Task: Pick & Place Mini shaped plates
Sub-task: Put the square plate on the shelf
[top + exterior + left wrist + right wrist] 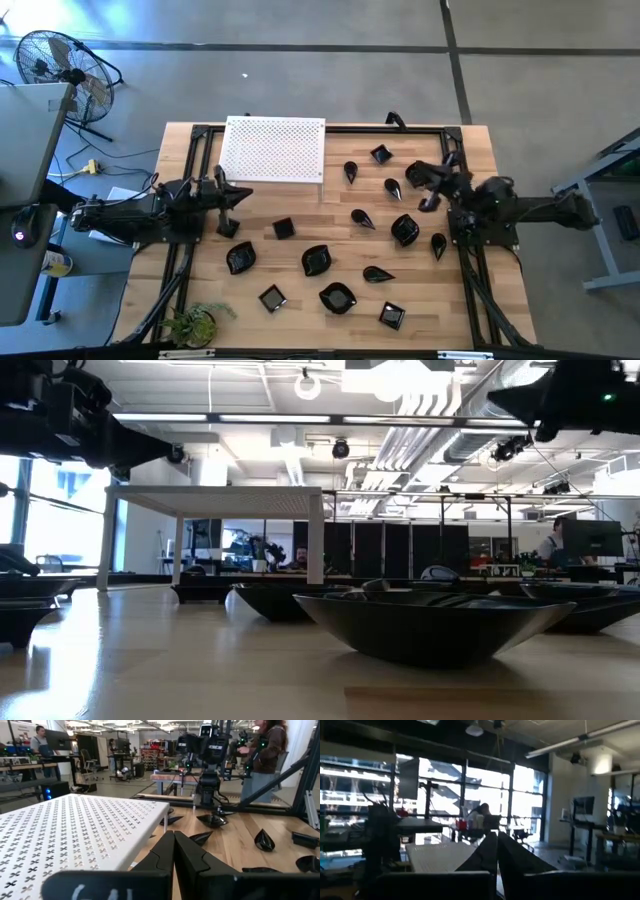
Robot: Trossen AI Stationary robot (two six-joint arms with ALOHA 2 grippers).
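Observation:
Several mini shaped plates, small, glossy and black, lie flat and scattered on the wooden table: a square one (283, 228), a teardrop one (362, 218), a wavy one (316, 260) and others. In the low view one wide plate (430, 622) fills the foreground. My left gripper (245, 194) is shut at the table's left, pointing level toward the right, above the wood and touching nothing; its own view shows its fingers (173, 845) closed together. My right gripper (412, 175) is shut at the table's far right, raised and tipped upward over the plates; its fingers (496, 845) meet.
A white perforated board (272, 150) stands on legs at the table's far left. A small potted plant (195, 322) sits at the near left corner. Black frame rails (190, 150) run along the table's sides. People (262, 750) stand in the room beyond.

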